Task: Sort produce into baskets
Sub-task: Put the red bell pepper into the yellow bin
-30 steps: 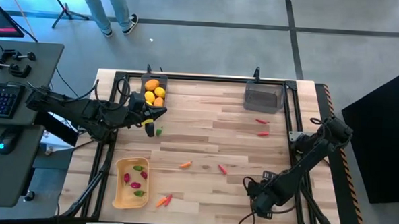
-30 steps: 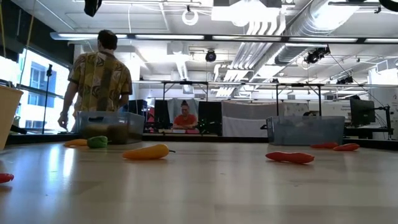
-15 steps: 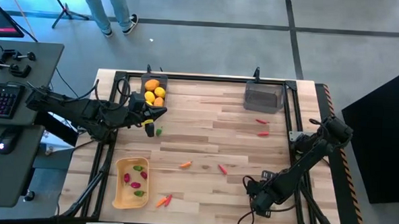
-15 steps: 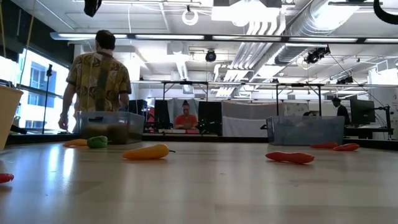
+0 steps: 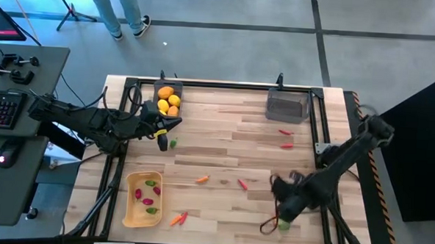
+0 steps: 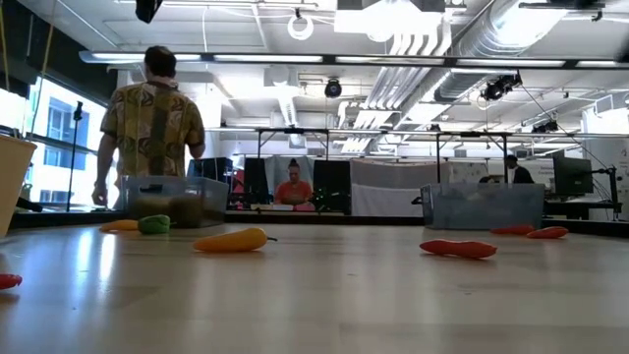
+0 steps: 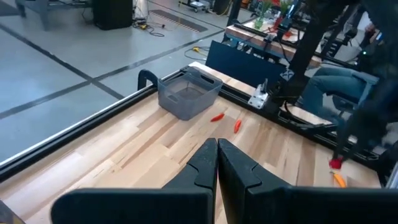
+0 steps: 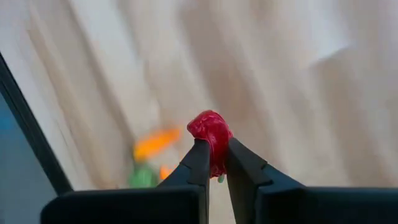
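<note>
Your right gripper [image 8: 212, 163] pinches a small red fruit [image 8: 210, 133]; keep it clamped, carrying it steadily to the tan tray [image 5: 128, 206].

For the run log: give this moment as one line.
left gripper: shut, empty, by fruit bin | right gripper: shut on red piece, near front edge | tray: some pieces in

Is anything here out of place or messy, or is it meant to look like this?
Nothing looks broken or spilled. Toy pieces such as a red chilli lie loose on the table, simply not yet sorted, and the right-hand grey bin looks empty. The right tool pinches a red piece.
</note>
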{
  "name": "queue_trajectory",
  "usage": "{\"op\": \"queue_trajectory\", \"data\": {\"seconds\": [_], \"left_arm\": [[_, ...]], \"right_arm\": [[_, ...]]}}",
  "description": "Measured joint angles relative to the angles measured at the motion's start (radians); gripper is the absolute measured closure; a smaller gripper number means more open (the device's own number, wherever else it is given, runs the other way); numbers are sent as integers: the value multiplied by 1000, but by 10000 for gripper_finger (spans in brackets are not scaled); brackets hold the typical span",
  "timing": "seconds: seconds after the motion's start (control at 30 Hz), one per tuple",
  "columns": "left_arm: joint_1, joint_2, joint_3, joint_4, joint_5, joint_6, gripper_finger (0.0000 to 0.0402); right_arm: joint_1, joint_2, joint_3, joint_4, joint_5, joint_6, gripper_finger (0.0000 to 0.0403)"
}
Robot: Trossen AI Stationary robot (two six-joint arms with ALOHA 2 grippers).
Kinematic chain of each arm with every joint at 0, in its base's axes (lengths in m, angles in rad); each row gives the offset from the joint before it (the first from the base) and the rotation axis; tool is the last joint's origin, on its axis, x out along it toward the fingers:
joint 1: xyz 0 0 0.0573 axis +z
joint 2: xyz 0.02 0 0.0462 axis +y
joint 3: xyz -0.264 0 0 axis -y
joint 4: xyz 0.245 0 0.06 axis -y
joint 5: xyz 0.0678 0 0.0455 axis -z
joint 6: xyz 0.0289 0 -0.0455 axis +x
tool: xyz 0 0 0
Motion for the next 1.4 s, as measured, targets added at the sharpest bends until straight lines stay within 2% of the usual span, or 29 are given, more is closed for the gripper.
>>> {"op": "queue_trajectory", "data": {"seconds": [0.13, 0.23, 0.33, 0.5, 0.6, 0.67, 0.83, 1.0, 1.2, 1.4], "left_arm": [[0, 0, 0, 0, 0, 14, 401], [0, 0, 0, -5, 0, 15, 401], [0, 0, 0, -22, 0, 11, 402], [0, 0, 0, -38, 1, 7, 401], [0, 0, 0, -37, 1, 4, 402], [0, 0, 0, -37, 0, 4, 401], [0, 2, 0, -37, 1, 5, 402], [0, 3, 0, -36, 1, 5, 402], [0, 3, 0, -36, 1, 5, 401], [0, 3, 0, -36, 1, -2, 401]], "right_arm": [[-63, -92, 33, 21, 202, 13, 397], [-143, -96, 34, 203, 246, -122, 397], [-221, -12, 35, 468, 203, -352, 396], [-325, 217, 34, 929, 113, -675, 396], [-381, 372, 69, 1164, 54, -794, 396], [-409, 468, 130, 1243, 33, -829, 396], [-441, 694, 371, 1300, -27, -871, 396], [-450, 852, 609, 1290, -38, -867, 397], [-453, 956, 841, 1197, -41, -950, 395], [-466, 991, 912, 1140, -41, -968, 354]]}}
